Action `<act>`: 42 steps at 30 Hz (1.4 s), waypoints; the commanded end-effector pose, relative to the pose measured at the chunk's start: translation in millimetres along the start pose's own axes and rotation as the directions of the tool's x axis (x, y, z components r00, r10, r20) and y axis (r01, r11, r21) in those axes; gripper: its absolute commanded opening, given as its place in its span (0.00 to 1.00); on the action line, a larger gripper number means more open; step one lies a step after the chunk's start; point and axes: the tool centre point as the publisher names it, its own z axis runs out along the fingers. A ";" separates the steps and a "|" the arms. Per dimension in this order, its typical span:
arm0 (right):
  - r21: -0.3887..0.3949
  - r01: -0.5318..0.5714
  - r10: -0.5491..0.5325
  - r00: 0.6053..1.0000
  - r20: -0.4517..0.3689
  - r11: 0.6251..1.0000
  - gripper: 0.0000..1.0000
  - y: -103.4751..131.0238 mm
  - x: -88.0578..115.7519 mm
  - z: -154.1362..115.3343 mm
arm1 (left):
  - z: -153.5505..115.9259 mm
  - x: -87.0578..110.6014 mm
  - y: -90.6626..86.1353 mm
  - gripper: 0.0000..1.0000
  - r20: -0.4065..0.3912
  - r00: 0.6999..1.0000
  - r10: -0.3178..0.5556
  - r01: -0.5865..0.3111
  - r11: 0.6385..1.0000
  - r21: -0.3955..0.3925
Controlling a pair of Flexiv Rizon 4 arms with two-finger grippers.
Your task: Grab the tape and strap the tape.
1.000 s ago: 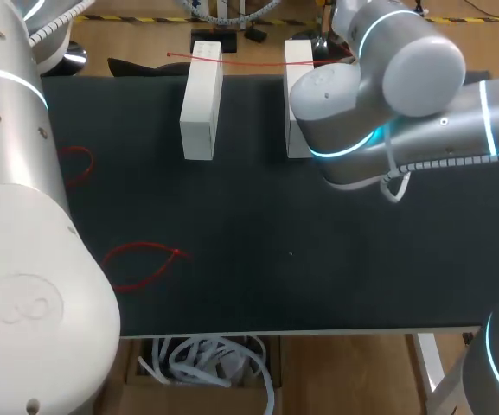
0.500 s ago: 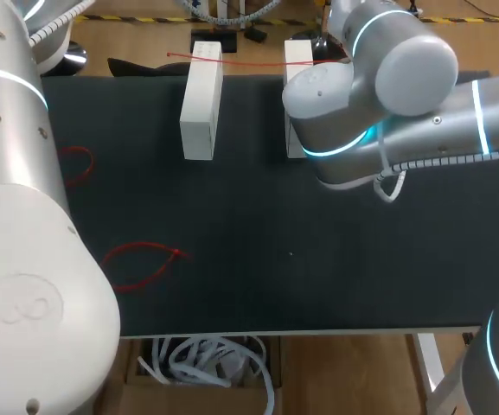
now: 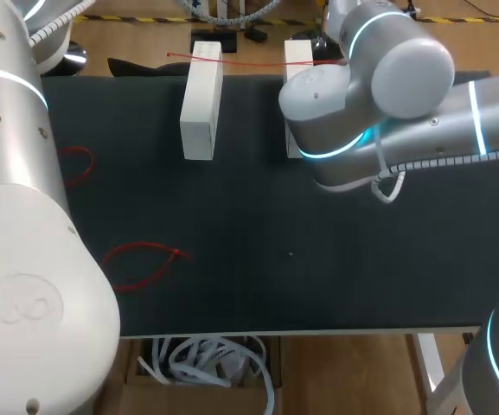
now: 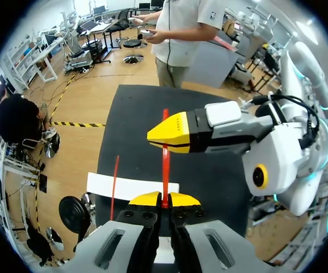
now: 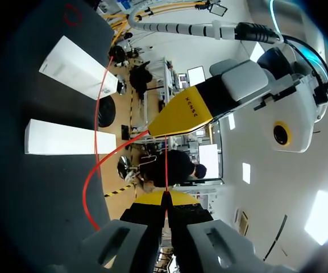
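The grab looks done. The left hand (image 4: 165, 199) is pinched narrow on the red tape (image 4: 165, 170), and the right hand (image 4: 162, 138) is closed on the same strand just beyond it, so a short taut stretch runs between them. The tape is held over the far side of the bench (image 3: 258, 259), near the two white blocks (image 3: 201, 99). What is left, as I judge it, is the strapping itself: no view shows a closed, fastened loop, so the ends are not yet joined and drawn tight.

The head view shows neither hand. The right arm's bulk covers much of the right block, and only a thin red line, a separate tie, crosses the blocks' far ends. That view also shows spare red ties (image 3: 145, 258) lying on the bench's left side. The wrist views show the grips, and only the right wrist view shows the tape's slack curving away past the blocks.
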 end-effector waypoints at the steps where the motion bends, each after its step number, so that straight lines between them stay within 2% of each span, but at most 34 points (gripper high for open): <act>1: 0.015 0.009 -0.009 1.000 -0.001 1.000 0.00 1.8 -2.0 -0.2 | -1.2 -1.0 -1.1 0.00 -0.003 1.000 -0.001 0.001 1.000 -0.006; 13: 0.044 0.020 -0.020 1.000 0.006 0.999 0.00 -0.4 -3.9 1.5 | -1.2 -1.0 -1.1 0.00 -0.003 1.000 -0.001 0.001 1.000 -0.006; 42: 0.025 0.047 -0.047 0.999 0.006 0.999 0.00 7.9 -4.8 2.4 | -1.2 -1.0 -1.1 0.00 -0.003 1.000 -0.001 0.001 1.000 -0.006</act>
